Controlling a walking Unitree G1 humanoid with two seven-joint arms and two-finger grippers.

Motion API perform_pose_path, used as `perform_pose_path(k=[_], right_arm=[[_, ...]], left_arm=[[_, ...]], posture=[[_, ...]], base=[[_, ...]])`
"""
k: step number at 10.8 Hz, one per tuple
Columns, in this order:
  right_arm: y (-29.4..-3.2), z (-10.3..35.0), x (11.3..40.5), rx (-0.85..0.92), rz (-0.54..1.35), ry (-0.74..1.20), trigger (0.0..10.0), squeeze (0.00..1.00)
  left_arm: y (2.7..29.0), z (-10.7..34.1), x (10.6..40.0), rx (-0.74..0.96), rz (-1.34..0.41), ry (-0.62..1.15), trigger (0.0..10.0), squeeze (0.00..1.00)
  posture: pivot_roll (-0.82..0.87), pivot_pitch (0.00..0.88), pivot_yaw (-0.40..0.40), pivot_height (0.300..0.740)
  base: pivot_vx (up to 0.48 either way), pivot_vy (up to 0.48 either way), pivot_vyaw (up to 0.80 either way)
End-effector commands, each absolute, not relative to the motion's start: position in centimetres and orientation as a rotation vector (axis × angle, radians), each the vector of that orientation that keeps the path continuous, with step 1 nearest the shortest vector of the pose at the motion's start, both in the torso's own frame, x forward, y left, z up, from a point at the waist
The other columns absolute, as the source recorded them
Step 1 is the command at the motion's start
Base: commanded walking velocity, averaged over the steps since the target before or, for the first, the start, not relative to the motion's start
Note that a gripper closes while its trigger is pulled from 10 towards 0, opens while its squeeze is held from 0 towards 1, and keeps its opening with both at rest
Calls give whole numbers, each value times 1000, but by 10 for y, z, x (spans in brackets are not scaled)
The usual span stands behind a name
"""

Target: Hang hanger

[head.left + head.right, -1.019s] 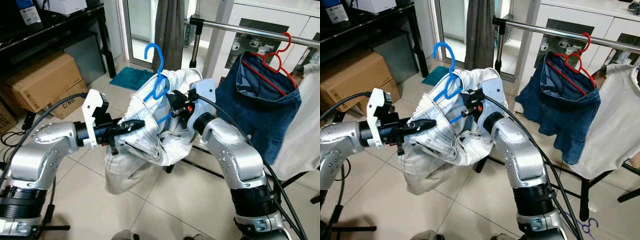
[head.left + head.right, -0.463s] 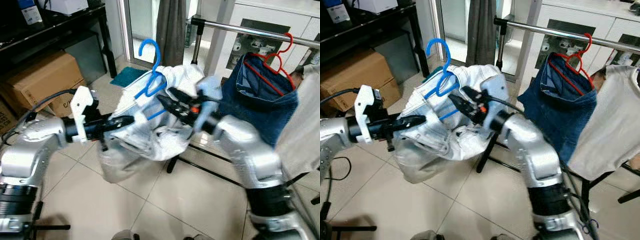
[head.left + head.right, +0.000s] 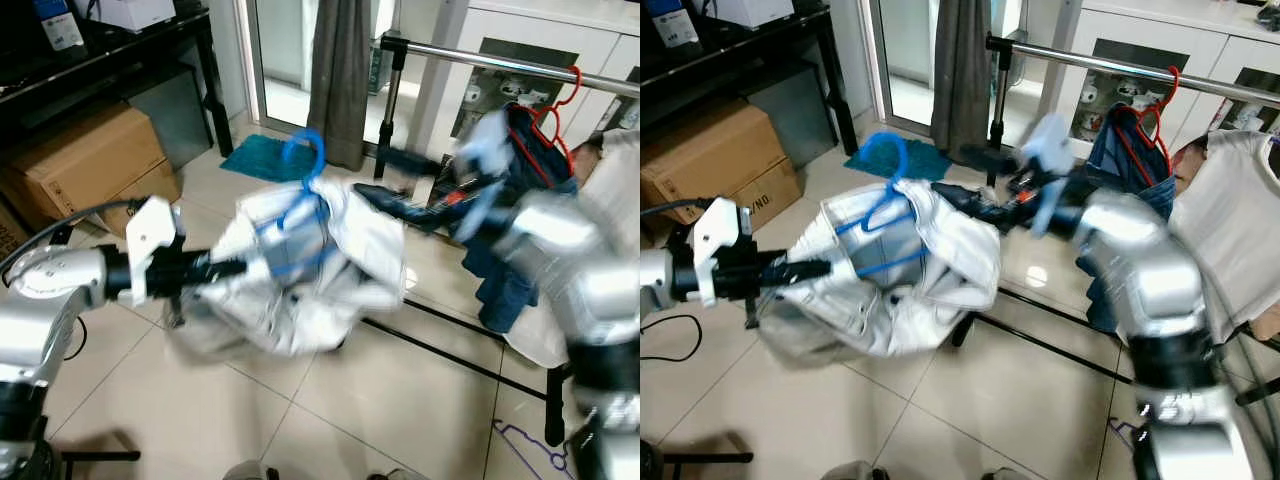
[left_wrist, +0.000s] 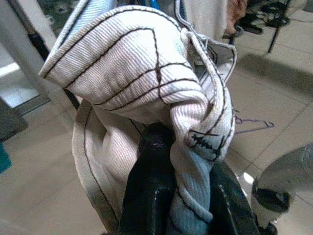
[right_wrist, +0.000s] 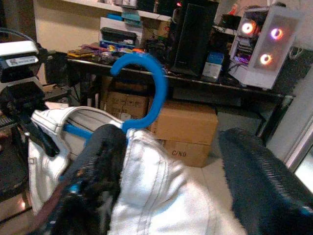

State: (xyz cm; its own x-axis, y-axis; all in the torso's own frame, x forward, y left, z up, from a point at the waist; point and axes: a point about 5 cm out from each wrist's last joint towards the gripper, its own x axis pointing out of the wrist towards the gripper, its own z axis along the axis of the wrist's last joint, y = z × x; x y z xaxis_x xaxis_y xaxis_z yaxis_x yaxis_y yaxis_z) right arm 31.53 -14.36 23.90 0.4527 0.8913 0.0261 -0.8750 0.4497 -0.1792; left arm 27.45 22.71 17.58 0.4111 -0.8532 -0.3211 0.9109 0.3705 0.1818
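A blue hanger (image 3: 303,160) carries a bundled white garment (image 3: 300,270) over the tiled floor; its hook (image 5: 142,83) stands up out of the cloth. My left gripper (image 3: 215,268) is shut on a fold of the white garment (image 4: 146,73), with black fingers (image 4: 151,196) pinching the cloth. My right gripper (image 3: 372,197) reaches in from the right, blurred, at the garment's upper right. Its fingers (image 5: 93,171) stand wide open, with white cloth lying against one. The steel rail (image 3: 500,62) runs above and behind, to the right.
A red hanger (image 3: 1155,100) with blue jeans (image 3: 500,270) hangs on the rail, next to a white shirt (image 3: 1230,230). Cardboard boxes (image 3: 90,160) sit under a black table (image 3: 100,60) on the left. A grey curtain (image 3: 340,70) hangs behind. A purple hanger (image 3: 530,445) lies on the floor.
My right arm has swung right toward the rail and is blurred. The garment and blue hanger have sunk lower and spread out. My left gripper still holds the cloth.
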Motion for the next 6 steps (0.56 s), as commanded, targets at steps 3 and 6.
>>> perform_pose_path(k=[3, 6], right_arm=[[-144, 237, 323, -258, 1331, -86, 10000, 522], [-141, 225, 334, -290, 1481, 41, 10000, 0]], left_arm=[[227, 193, 270, 474, -1196, 58, 0, 0], [228, 193, 265, 552, -1246, 58, 0, 0]], posture=[[22, 10, -5, 740], [36, 11, -12, 740]], base=[[0, 0, 0], [0, 0, 0]])
